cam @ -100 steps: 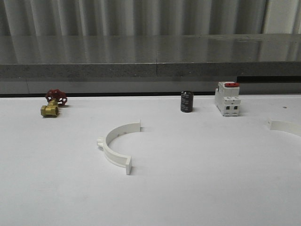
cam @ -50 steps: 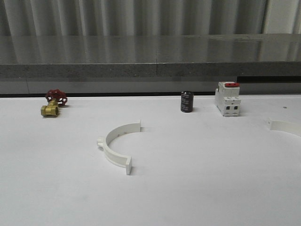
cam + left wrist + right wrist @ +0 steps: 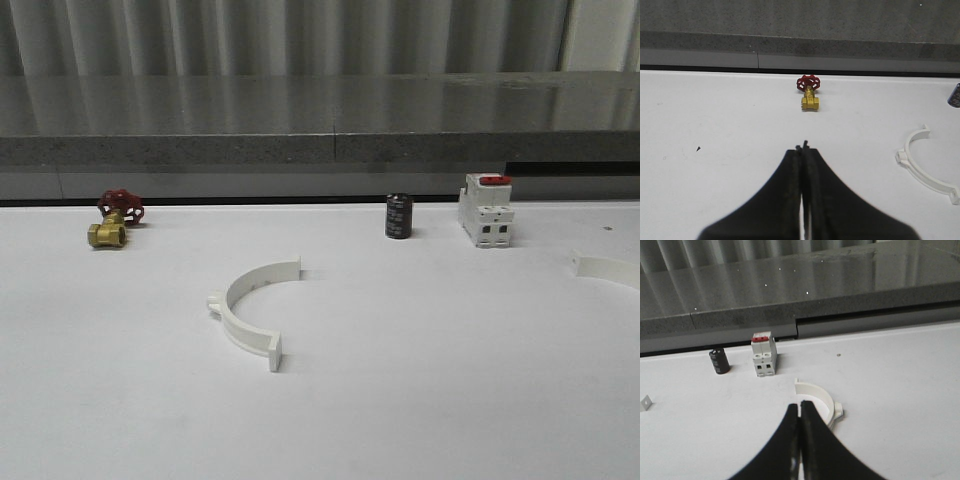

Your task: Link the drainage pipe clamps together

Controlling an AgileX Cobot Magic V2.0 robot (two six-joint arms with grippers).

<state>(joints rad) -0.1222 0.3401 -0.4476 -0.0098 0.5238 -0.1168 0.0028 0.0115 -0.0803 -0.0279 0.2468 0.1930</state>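
One white half-ring drainage pipe clamp lies on the white table left of centre, its open side facing right; the same clamp appears off to the side in the left wrist view. A second clamp lies at the right edge, partly cut off. In the right wrist view that clamp lies just beyond the fingertips, partly hidden behind them. My left gripper is shut and empty above bare table. My right gripper is shut with nothing held.
A brass valve with a red handwheel sits at the back left. A black cylinder and a white breaker with a red switch stand at the back right. A grey ledge runs behind the table.
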